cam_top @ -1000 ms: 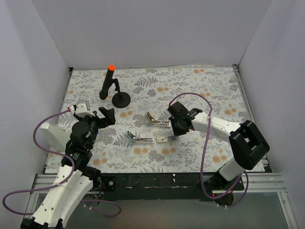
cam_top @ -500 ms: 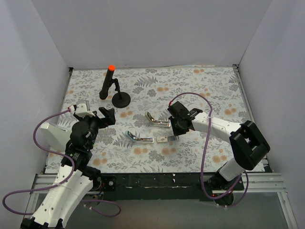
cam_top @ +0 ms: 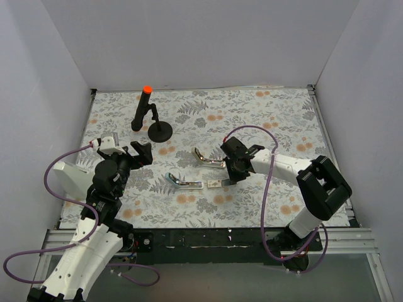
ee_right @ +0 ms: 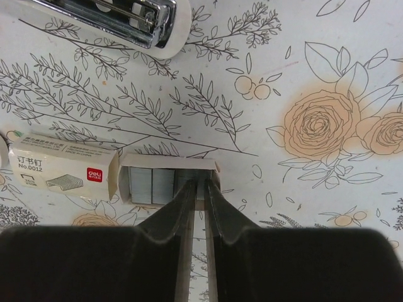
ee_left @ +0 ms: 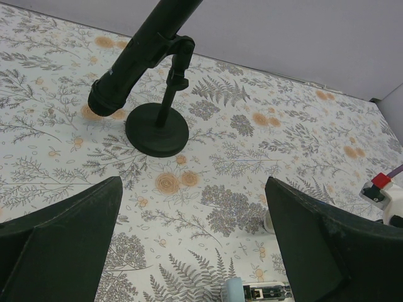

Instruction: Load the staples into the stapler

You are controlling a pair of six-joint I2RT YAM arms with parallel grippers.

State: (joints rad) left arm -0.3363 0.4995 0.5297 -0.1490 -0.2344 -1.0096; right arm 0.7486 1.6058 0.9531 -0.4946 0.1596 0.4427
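Observation:
The stapler (cam_top: pixel 208 158) lies open at mid-table, pale olive-green with silver metal inside; its end shows at the top of the right wrist view (ee_right: pixel 171 28). Just in front of it lies the staples' whitish box sleeve (ee_right: pixel 60 168) beside its open tray of grey staples (ee_right: pixel 151 185), also seen from above (cam_top: pixel 217 183). My right gripper (ee_right: pixel 203 184) reaches into the tray's right end, its fingers nearly together on a narrow grey strip of staples. My left gripper (ee_left: pixel 192 207) hovers wide open at the left (cam_top: pixel 131 154), holding nothing.
A black stand with an orange-tipped rod (cam_top: pixel 151 119) stands at the back left, close ahead of the left gripper (ee_left: pixel 156 129). A light blue bar with a metal inside (cam_top: pixel 184 182) lies left of the staples box. White walls enclose the flowered mat.
The right gripper has crept slightly left over the staples tray. The left arm and all the objects have stayed where they were.

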